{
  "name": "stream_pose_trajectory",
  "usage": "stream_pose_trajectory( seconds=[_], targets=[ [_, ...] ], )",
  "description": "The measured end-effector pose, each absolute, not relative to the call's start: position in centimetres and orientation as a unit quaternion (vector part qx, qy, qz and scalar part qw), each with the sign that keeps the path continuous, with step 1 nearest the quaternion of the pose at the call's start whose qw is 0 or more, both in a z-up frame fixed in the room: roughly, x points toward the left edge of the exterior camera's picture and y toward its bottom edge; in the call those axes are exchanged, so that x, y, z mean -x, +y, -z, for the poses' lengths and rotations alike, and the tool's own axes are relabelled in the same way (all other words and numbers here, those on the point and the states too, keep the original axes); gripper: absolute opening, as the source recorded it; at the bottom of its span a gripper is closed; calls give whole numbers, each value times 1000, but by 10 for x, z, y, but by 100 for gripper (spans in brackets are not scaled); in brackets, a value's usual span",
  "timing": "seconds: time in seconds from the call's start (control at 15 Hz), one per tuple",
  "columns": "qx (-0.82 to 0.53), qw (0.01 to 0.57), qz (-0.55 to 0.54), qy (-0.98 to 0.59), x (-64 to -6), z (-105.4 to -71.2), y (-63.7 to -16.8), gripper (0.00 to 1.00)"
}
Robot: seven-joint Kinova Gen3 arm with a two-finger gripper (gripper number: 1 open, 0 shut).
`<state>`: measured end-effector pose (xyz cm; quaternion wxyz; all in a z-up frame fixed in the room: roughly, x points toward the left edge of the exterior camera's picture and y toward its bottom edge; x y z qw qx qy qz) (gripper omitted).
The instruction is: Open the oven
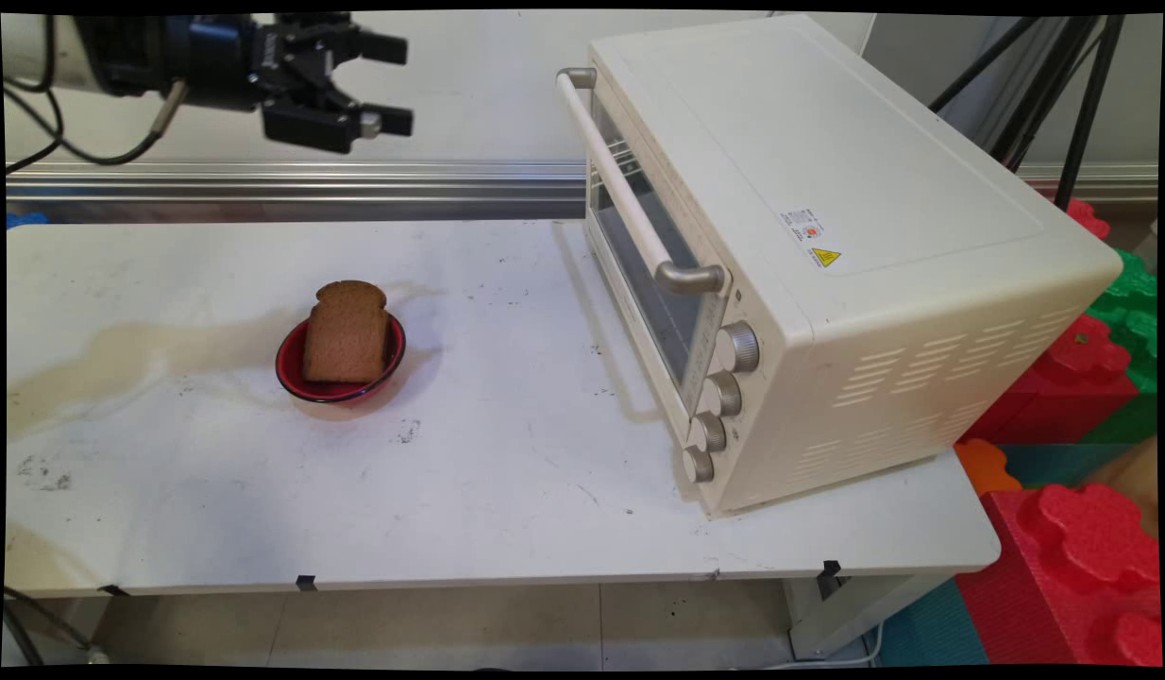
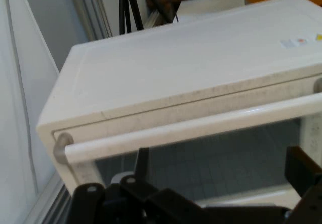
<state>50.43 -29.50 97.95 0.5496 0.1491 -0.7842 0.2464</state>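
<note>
Foam blocks [image 1: 1073, 557], red and green, stack at the near right below the table's corner; white table [image 1: 488, 491] is stained and scuffed, with a brownish streak along its left side; red bowl [image 1: 294, 370] sits left of centre, a slice of brown bread [image 1: 346, 332] leaning upright inside it and rising over the rim; cream toaster oven [image 1: 828, 236] stands on the right part of the table, angled, door shut, long handle [image 1: 622, 194] across the glass, four knobs [image 1: 717, 400] down its near corner; gripper [image 1: 386, 83] hangs high at far left, well above the bowl, pointing right toward the oven, fingers [image 1: 384, 45] apart, holding nothing; hand view faces the oven's handle [image 2: 191, 128] and top.
</note>
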Motion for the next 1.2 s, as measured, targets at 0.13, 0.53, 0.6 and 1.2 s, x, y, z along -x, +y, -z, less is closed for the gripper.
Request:
stream_pose_trajectory(
  seconds=[0.13,0.53,0.6,1.2],
  targets=[
    [-149,552,-249,-781,-495,-982,-302,100],
    [-155,556,-255,-776,-461,-982,-335,100],
    [-156,555,-255,-776,-455,-981,-341,100],
    [-169,540,-248,-786,-406,-959,-387,100]
  ],
)
